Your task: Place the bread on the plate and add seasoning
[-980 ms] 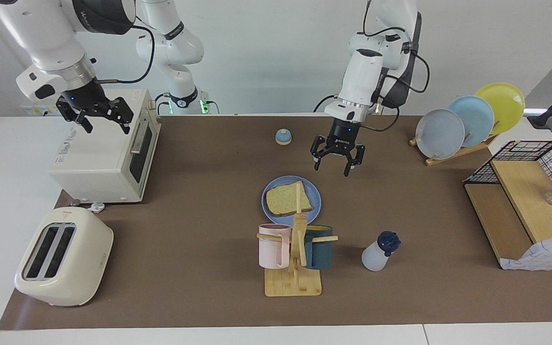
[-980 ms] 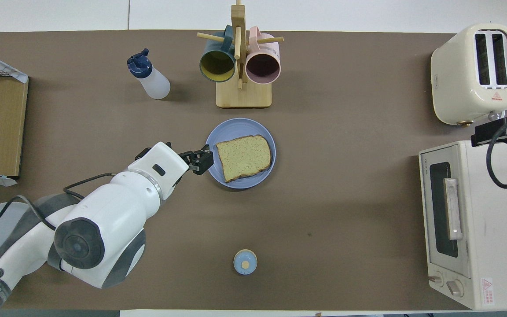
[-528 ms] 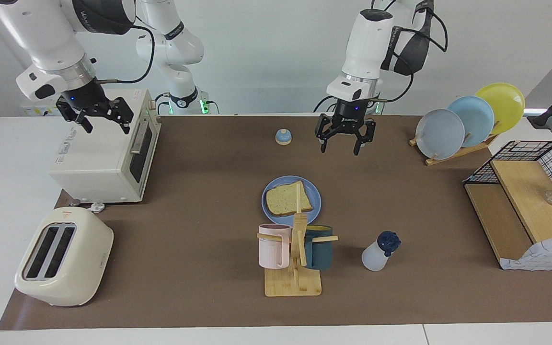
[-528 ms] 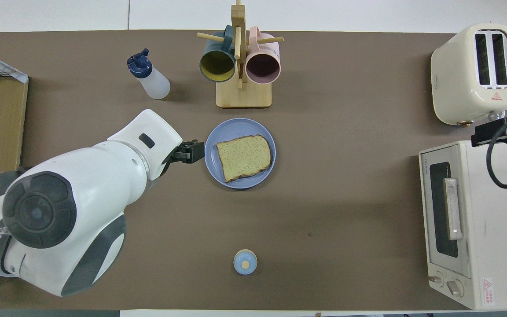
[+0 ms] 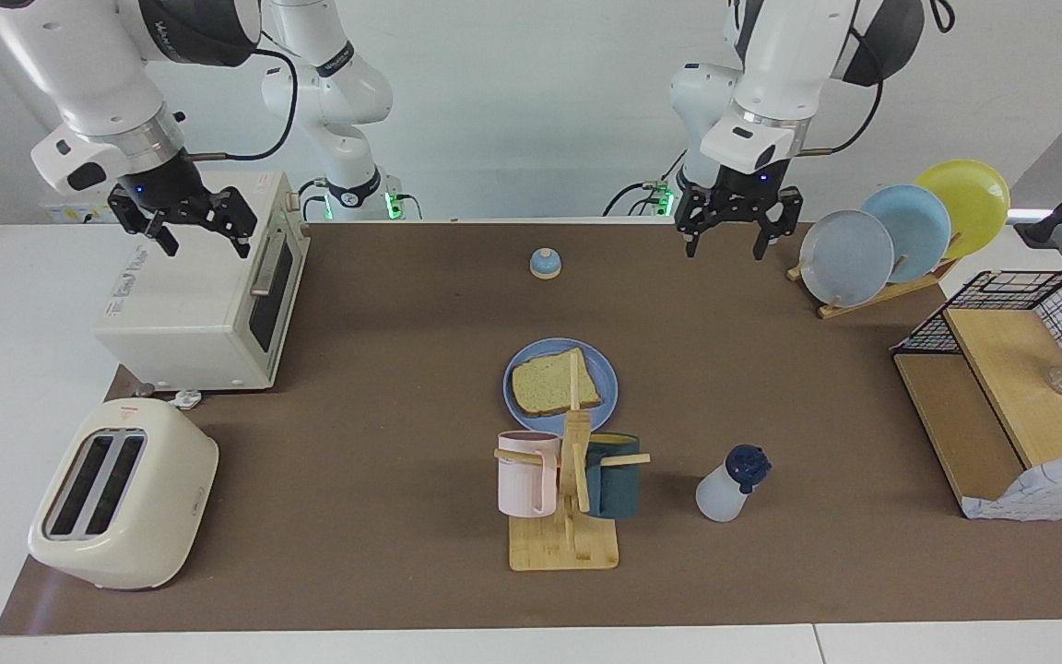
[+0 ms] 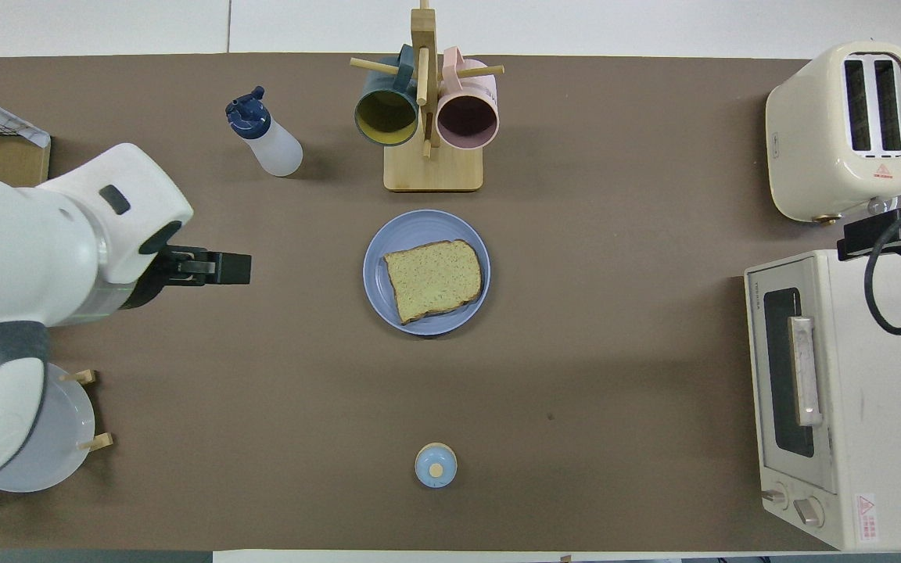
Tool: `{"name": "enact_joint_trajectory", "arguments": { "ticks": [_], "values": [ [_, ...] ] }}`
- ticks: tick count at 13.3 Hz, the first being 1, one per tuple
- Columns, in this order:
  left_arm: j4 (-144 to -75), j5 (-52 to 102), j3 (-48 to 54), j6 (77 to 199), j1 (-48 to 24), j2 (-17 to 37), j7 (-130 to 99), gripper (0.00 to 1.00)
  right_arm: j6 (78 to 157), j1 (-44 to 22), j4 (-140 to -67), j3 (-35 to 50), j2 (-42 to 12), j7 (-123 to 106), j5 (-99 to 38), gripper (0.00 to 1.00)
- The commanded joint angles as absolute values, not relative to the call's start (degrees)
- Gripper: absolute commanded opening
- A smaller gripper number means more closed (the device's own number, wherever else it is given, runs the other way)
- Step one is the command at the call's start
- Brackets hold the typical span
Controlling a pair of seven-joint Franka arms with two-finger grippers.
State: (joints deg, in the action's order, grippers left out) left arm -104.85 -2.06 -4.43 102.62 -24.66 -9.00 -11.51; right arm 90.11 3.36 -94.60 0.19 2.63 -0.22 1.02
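— How is the light? 
— Bright and even, falling from above on the brown worktop [image 5: 383, 304]; both views are sharp.

— Any shadows? 
— Soft ones only. The mug rack [image 5: 565, 498] and bottle [image 5: 729, 487] throw faint dark patches beside them, and a broad dim band lies by the oven [image 5: 208, 290].

— Glare or blur? 
— A mild sheen on the toaster [image 6: 845, 129]. The white arm [image 6: 36, 250] looms large and slightly soft at the overhead view's edge.

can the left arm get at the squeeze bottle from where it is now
Probably yes: the left gripper hangs open and empty over bare table, and the squeeze bottle stands upright with only the mug rack beside it.
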Motion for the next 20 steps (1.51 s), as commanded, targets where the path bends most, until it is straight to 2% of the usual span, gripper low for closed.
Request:
{"name": "enact_joint_trajectory", "arguments": {
  "ticks": [1, 4, 10, 12, 17, 19, 20],
  "values": [
    [-103.01, 0.09, -4.04, 96.7, -17.52, -9.4, -2.14, 1.0, 90.97, 3.69, -95.54, 0.09, 3.16, -0.53, 0.18, 1.0],
    [-101.69, 0.0, -4.13, 92.47, -11.71, -9.84, 5.07, 1.0, 90.97, 3.6, -95.54, 0.09, 3.16, -0.53, 0.18, 1.0],
    [-103.62, -0.35, -1.42, 89.47, -6.08, -11.17, 6.51, 1.0, 90.97, 3.69, -95.54, 0.09, 3.16, -0.53, 0.18, 1.0],
    [-100.57, -0.35, -1.15, 88.51, -5.89, -7.93, 5.89, 1.0, 90.97, 3.69, -95.54, 0.09, 3.16, -0.53, 0.18, 1.0],
    [-86.69, -0.53, -1.14, 79.74, -6.24, -0.98, 5.54, 1.0, 90.97, 3.6, -95.54, 0.09, 3.16, -0.53, 0.18, 1.0],
    [-86.57, -0.53, -0.88, 82.42, -5.98, -1.92, 4.05, 1.0, 90.97, 3.6, -95.54, 0.09, 3.16, -0.53, 0.18, 1.0],
    [-88.83, -0.44, -0.97, 84.53, -5.8, -4.11, 4.04, 1.0, 90.97, 3.69, -95.54, 0.09, 3.16, -0.53, 0.18, 1.0]
  ]
}}
